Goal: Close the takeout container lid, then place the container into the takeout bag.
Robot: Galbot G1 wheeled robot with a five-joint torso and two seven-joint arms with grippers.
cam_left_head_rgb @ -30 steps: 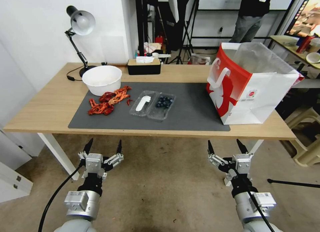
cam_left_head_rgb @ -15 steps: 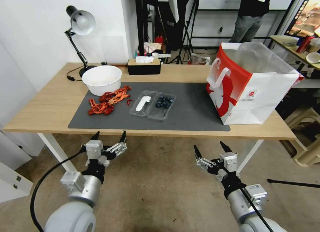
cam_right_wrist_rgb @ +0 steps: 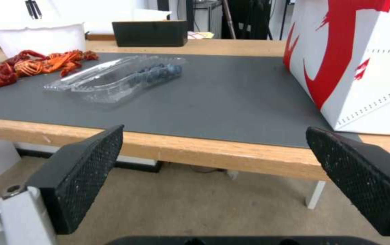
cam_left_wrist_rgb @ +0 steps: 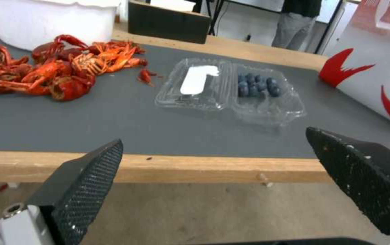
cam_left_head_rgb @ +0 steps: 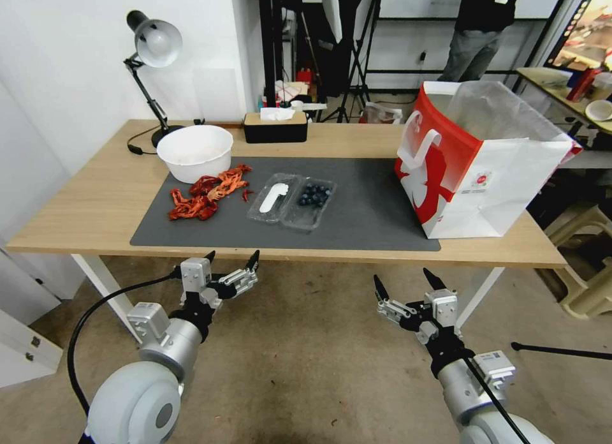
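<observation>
overhead, the small clear plastic clamshell takeout container (cam_left_head_rgb: 292,200) lies open on the dark grey mat (cam_left_head_rgb: 370,208), its labelled clear lid (cam_left_head_rgb: 274,198) flat beside the blueberries, well apart from the large red-and-white paper takeout bag (cam_left_head_rgb: 475,160). left gripper (cam_left_head_rgb: 233,259) and right gripper (cam_left_head_rgb: 407,281) hover in front of the table edge, fingers apart. left wrist: container (cam_left_wrist_rgb: 231,90) lies beyond spread fingers (cam_left_wrist_rgb: 88,182). right wrist: bag (cam_right_wrist_rgb: 362,58) stands beside the mat.

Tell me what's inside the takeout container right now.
The takeout container lies open on the grey mat, a small cluster of dark blueberries in its tray. The lid lies flat beside it, white label showing, nothing covering the berries.

clear glossy plastic takeout container (cam_left_head_rgb: 292,201), matt grey mat (cam_left_head_rgb: 370,208) — wooden table (cam_left_head_rgb: 95,201)
</observation>
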